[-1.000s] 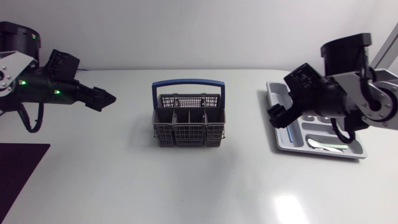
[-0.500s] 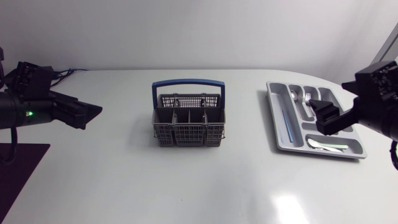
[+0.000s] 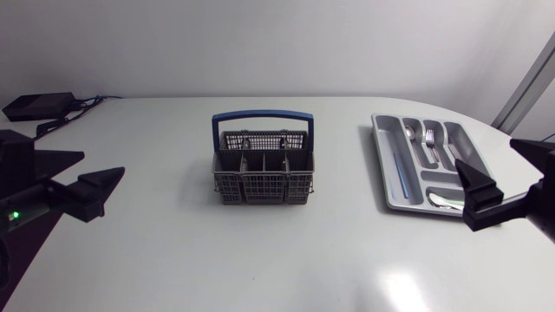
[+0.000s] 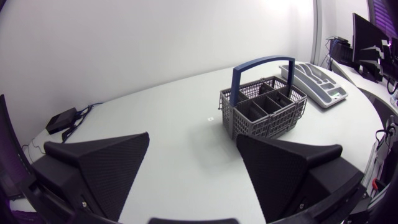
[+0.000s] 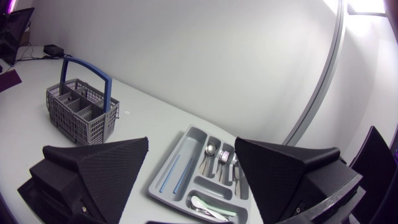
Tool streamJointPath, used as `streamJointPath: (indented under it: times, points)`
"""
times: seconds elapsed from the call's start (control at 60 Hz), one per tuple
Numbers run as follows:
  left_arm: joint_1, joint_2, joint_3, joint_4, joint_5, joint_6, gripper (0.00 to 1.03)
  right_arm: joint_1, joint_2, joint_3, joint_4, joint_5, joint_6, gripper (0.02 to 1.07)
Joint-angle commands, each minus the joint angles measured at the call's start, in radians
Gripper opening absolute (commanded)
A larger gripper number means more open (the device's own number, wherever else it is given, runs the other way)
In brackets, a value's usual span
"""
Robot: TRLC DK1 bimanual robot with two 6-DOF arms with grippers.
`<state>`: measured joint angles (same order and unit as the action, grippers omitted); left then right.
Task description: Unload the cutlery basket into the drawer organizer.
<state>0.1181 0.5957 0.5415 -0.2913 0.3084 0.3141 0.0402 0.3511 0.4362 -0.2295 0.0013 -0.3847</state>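
Note:
The grey cutlery basket (image 3: 263, 169) with a blue handle stands mid-table; no cutlery shows above its rim. To its right lies the grey drawer organizer (image 3: 404, 184), holding a spoon and forks (image 3: 427, 139), a blue piece and a white-green piece at its near end. My left gripper (image 3: 104, 165) is open and empty at the table's left edge, far from the basket. My right gripper (image 3: 484, 153) is open and empty at the right edge, just past the organizer. The left wrist view shows the left gripper (image 4: 193, 137) facing the basket (image 4: 264, 112). The right wrist view shows the right gripper (image 5: 192, 141) above the organizer (image 5: 180, 196).
A small black box (image 3: 39, 106) with cables sits at the table's far left corner. A dark mat (image 3: 26, 251) lies at the front left edge.
Both arms have drawn back to the table's sides. The left gripper moved left and back, away from the basket. The right gripper came off the organizer toward the right edge.

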Motion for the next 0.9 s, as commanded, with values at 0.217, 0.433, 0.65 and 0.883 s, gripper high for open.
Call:
streamJointPath:
  times: [0.217,0.433,0.65,0.883]
  points:
    - [-0.005,-0.208,-0.192,0.100,-0.065,-0.079,0.99,-0.018,-0.134,-0.174,0.090,0.001,0.163,1.02]
    - [-0.037,-0.317,-0.291,0.154,-0.134,-0.145,0.99,-0.028,-0.225,-0.284,0.149,0.000,0.256,1.02]
    - [-0.073,-0.442,-0.403,0.215,-0.212,-0.221,0.99,-0.038,-0.329,-0.410,0.215,-0.001,0.362,1.02]
    - [-0.108,-0.561,-0.510,0.274,-0.287,-0.293,0.99,-0.040,-0.351,-0.436,0.229,-0.001,0.385,1.02]
